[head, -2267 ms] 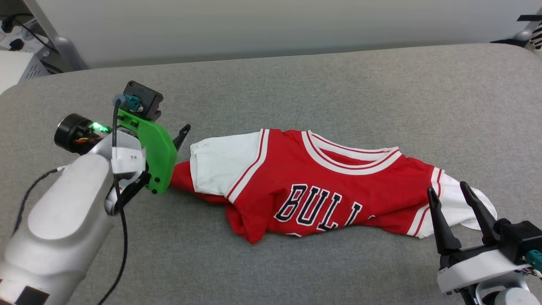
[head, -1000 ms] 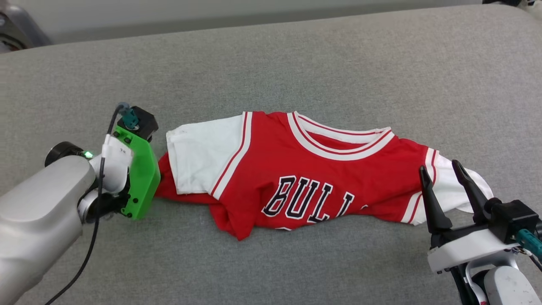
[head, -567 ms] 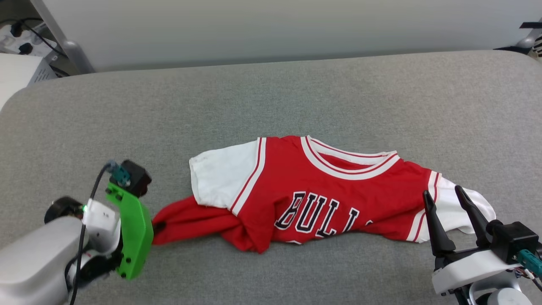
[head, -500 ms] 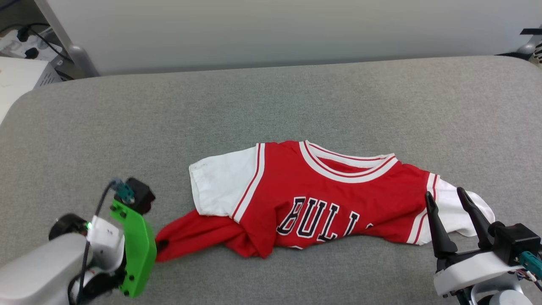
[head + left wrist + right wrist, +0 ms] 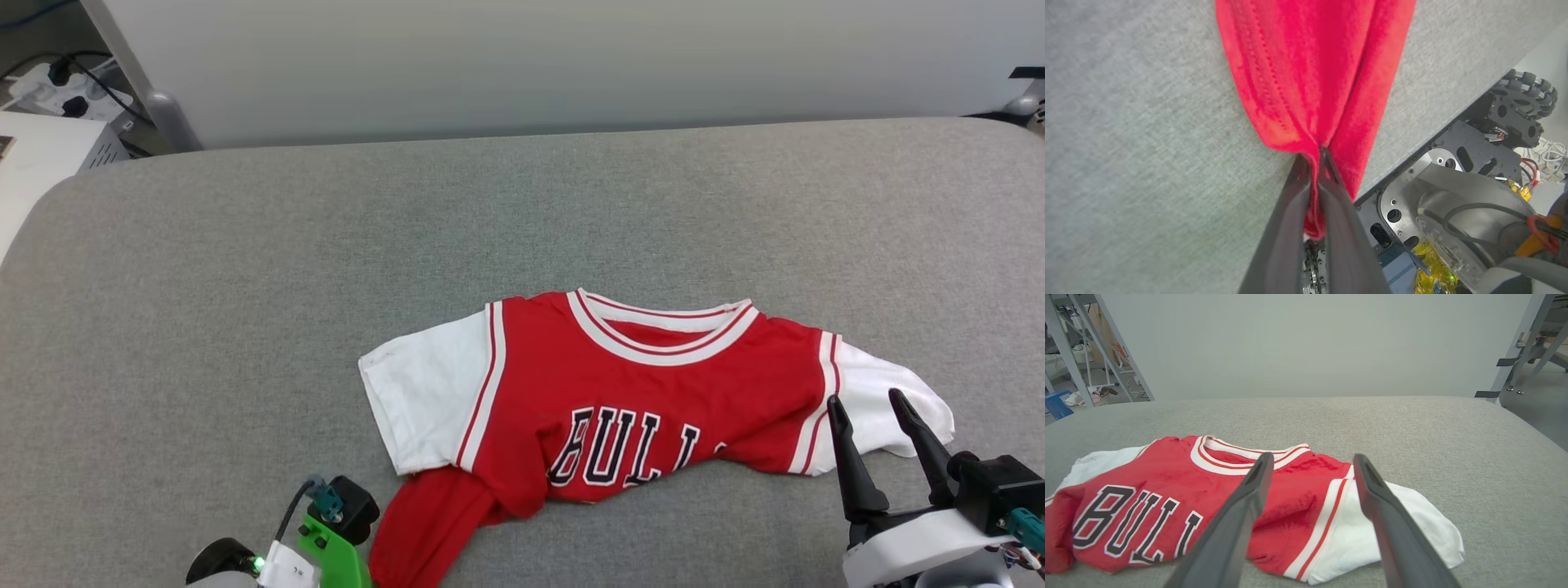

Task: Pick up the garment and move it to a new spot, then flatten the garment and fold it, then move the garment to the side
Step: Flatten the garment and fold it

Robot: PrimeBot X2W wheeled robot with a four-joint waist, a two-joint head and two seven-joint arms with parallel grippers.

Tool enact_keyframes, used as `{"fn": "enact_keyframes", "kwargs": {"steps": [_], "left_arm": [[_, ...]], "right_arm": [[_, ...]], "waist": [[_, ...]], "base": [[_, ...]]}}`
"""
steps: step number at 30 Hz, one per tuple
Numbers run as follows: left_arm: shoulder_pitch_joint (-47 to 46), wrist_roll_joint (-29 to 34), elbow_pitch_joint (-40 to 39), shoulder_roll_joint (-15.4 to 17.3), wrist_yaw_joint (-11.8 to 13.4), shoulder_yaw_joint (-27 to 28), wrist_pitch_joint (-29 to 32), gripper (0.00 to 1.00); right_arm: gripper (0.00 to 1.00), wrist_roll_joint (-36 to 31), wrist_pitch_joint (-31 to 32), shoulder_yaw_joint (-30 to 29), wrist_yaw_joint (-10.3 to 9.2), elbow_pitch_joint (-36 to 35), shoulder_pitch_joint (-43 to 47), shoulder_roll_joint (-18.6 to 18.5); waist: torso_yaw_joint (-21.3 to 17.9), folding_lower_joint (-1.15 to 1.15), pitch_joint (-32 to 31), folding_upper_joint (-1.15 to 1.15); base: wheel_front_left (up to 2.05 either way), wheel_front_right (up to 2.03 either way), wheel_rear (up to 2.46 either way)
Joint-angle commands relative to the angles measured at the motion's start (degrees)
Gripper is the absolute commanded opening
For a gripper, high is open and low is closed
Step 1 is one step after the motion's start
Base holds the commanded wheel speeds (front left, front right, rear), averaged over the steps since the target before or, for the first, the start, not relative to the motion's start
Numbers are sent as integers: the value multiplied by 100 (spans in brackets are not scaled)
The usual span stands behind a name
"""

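At the near edge, left gripper has dragged the pinched hem of the garment toward us. Right gripper gapes; we judge flattening begun.

Red jersey on grey ground.
Garment: red body, white sleeves, red-white striped collar and sleeve trim, black lettering edged white. Worktop: flecked grey weave. Left end effector: dark grey, with bright green bracket. Right end effector: black above a white base.

black "BULL" lettering on garment chest
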Motion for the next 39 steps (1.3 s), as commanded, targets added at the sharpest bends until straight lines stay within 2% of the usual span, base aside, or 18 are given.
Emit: {"fn": "enact_keyframes", "kwargs": {"steps": [1,6,7,8,9,12,16,20,23,27,29,31,34,39], "left_arm": [[72,-33,133,-93,-43,19,-61,0],[115,-42,779,-393,-181,42,-265,0],[115,-26,864,-439,-187,67,-362,20],[112,-25,907,-460,-185,99,-440,47],[99,7,937,-462,-171,134,-544,100],[84,-23,873,-413,-97,327,-863,100],[-39,-17,406,-168,29,582,-1122,100],[-325,297,-84,166,316,778,-1300,100],[-606,437,-347,297,531,1063,-1546,100],[-1133,772,-494,381,819,1403,-1813,100],[-1411,785,-513,305,866,1592,-1899,100],[-1710,849,-454,249,849,1683,-1858,100],[-2147,897,-231,143,673,1716,-1656,100],[-2776,767,417,-124,172,1573,-944,100]], "right_arm": [[100,51,-52,6,-3,8,-60,-4],[100,51,-52,-6,-3,70,-102,2],[100,53,-52,-20,-3,84,-95,5],[100,54,-52,-38,-3,94,-83,6],[100,54,-52,-63,-3,103,-64,7],[100,50,-52,-108,-3,115,-15,18],[100,36,-52,-136,-3,107,59,66],[100,23,-52,-100,-3,88,74,97],[100,22,-52,-89,-3,53,48,102],[100,20,-52,-81,-3,-12,-23,102],[100,17,-52,-78,-3,-38,-78,109],[100,14,-52,-57,-3,-59,-146,114],[100,2,-52,-2,-3,-78,-273,114],[100,-52,-52,59,-3,-104,-476,128]], "waist": [[-40,0,85,0],[-69,0,119,0],[-64,0,96,0],[-57,0,67,0],[-45,0,30,0],[-14,0,-84,0],[43,0,-223,0],[46,0,-268,0],[22,0,-230,0],[-49,0,-82,0],[-91,0,20,0],[-141,0,129,0],[-233,0,310,0],[-388,0,601,0]], "base": [[0,0,0],[0,0,0],[0,0,0],[0,0,0],[0,0,0],[0,0,0],[0,0,0],[0,0,0],[0,0,0],[0,0,0],[0,0,0],[0,0,0],[0,0,0],[0,0,0]]}}
